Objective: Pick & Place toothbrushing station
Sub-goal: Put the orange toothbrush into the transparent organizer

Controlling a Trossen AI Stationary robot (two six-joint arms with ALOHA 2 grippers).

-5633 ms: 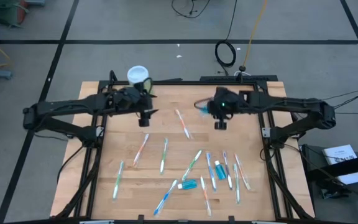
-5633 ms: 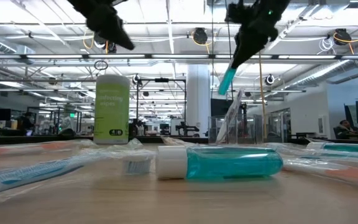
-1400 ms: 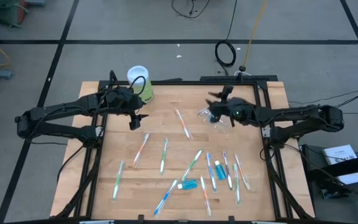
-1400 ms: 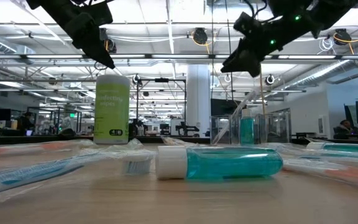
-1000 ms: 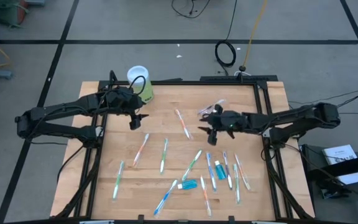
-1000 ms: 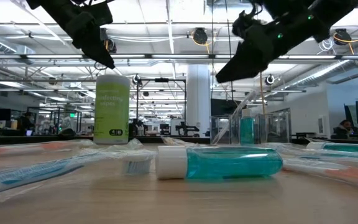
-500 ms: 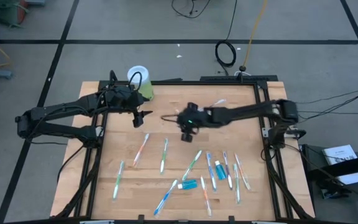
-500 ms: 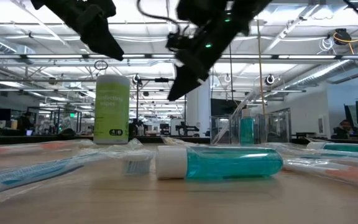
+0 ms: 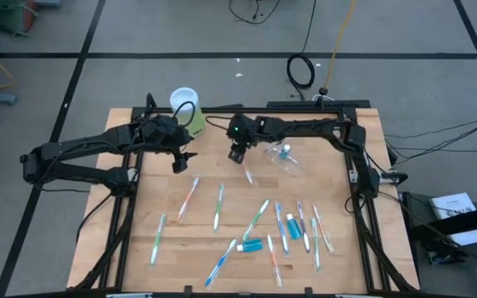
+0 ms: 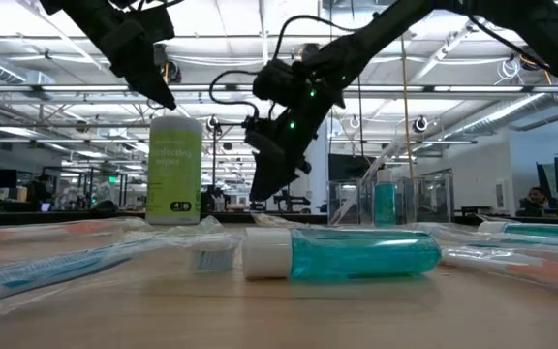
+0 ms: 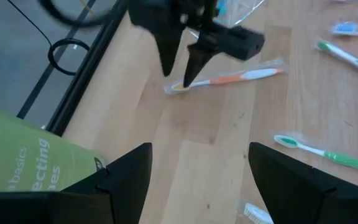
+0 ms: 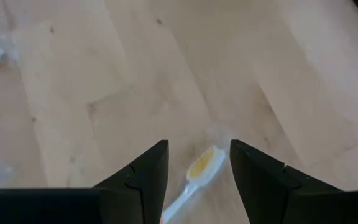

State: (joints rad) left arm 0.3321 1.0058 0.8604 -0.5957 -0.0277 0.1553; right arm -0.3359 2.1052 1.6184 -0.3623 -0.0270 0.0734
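Note:
My right gripper (image 9: 237, 155) is open and points down over the far end of an orange-and-white toothbrush (image 9: 244, 166) that lies flat on the table. Its fingers stand on either side of that end (image 12: 201, 167) and hold nothing. It also shows in the left wrist view (image 11: 178, 68). The clear cup (image 9: 286, 157) stands to its right with a blue tube (image 10: 384, 202) in it. My left gripper (image 9: 179, 159) is open and empty, hovering beside the light-green canister (image 9: 190, 117). Several more toothbrushes (image 9: 219, 205) and toothpaste tubes (image 9: 252, 245) lie flat on the near half of the table.
The light-green canister with a white lid (image 10: 174, 170) stands at the far left, close to my left gripper. A toothpaste tube (image 10: 342, 254) lies near the front edge. Bare wood (image 9: 156, 194) lies between the two grippers and left of the scattered brushes.
My right gripper has swung from the cup's near side toward the table's left edge, then toward the far edge. It has come down until its open fingers straddle the orange toothbrush's far end. The cup stays standing with the tube inside.

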